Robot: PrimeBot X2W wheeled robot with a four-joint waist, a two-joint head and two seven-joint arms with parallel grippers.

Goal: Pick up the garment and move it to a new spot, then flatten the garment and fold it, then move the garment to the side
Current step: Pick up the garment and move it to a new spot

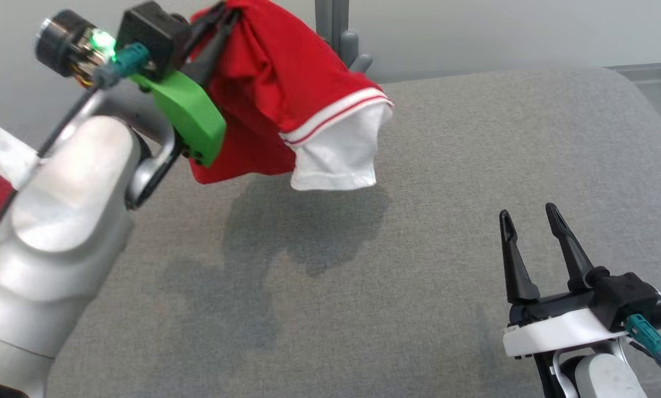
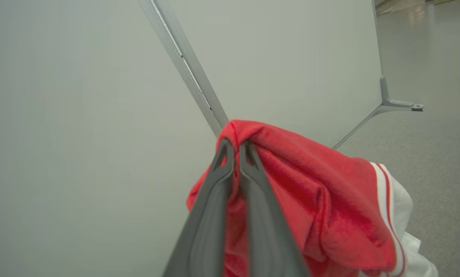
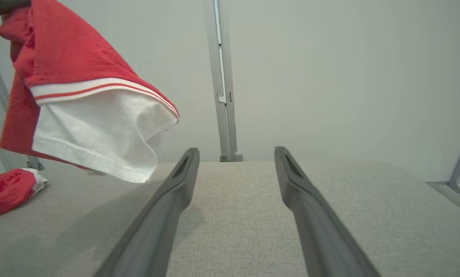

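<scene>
Left gripper [image 2: 236, 150]: fingers pressed together on a fold of the garment [image 1: 286, 72], raised high on the robot's left.
Garment: red, with a striped band and a white sleeve [image 1: 341, 149]; it hangs bunched from that single pinch, clear of the table [image 1: 474, 155], with its shadow [image 1: 303, 226] beneath it.
Right gripper [image 1: 528, 213]: fingers spread wide and empty, low over the near right of the table, well apart from the garment.
Other cloth [image 3: 7, 188]: a red and white bundle lying on the table, to the left in the right wrist view.
Step in hand (judged): carrying the garment to its new spot.
Good practice: hold the pinch firm. Lower the garment over bare table so that the white sleeve lands first, then draw the arm back so the cloth trails out flat.
Next need: the right gripper must come closer to take a free edge.
Risk: a thin fold may slip, and a bunched drop would make flattening harder.
</scene>
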